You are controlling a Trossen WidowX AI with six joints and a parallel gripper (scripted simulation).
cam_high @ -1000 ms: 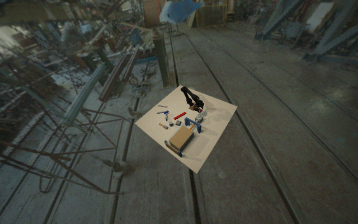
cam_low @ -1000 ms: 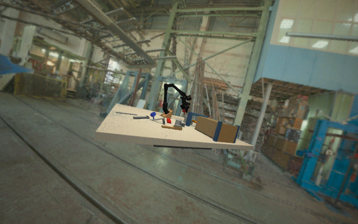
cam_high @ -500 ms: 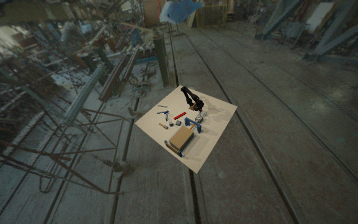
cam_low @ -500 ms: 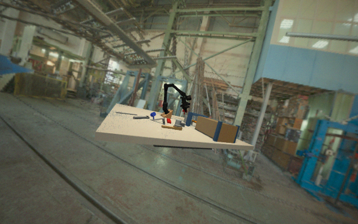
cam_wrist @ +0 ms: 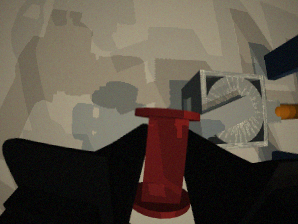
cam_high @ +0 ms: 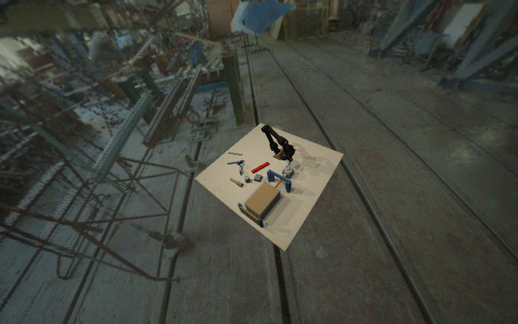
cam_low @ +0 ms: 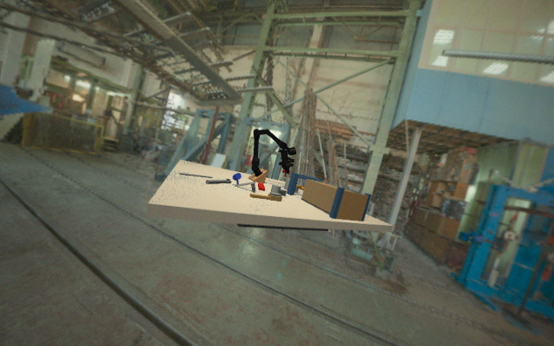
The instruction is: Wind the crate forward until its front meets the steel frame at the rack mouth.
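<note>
My gripper (cam_wrist: 162,131) (cam_high: 289,160) (cam_low: 286,169) is shut on a red spool-shaped knob (cam_wrist: 162,145) that stands upright between the black fingers. It hangs just left of the grey hand winch (cam_wrist: 233,112) (cam_high: 288,172), whose round drum shows in the wrist view. An orange strap (cam_wrist: 286,110) (cam_high: 278,183) runs from the winch through the blue steel frame (cam_high: 279,178) (cam_low: 293,182) (cam_wrist: 282,59) to the brown crate (cam_high: 263,198) (cam_low: 320,195). The crate lies flat behind the frame, with a small gap to it. What the knob is fixed to is hidden by the fingers.
Tools lie on the bench (cam_high: 316,162) (cam_low: 195,203) left of the winch: a red bar (cam_high: 260,167) (cam_low: 260,186), a blue-headed tool (cam_high: 239,163) (cam_low: 236,176), a grey rod (cam_high: 235,154), a wooden-handled tool (cam_high: 236,182), and small grey blocks (cam_high: 257,177). A blue post (cam_high: 261,222) marks the cubby's rear.
</note>
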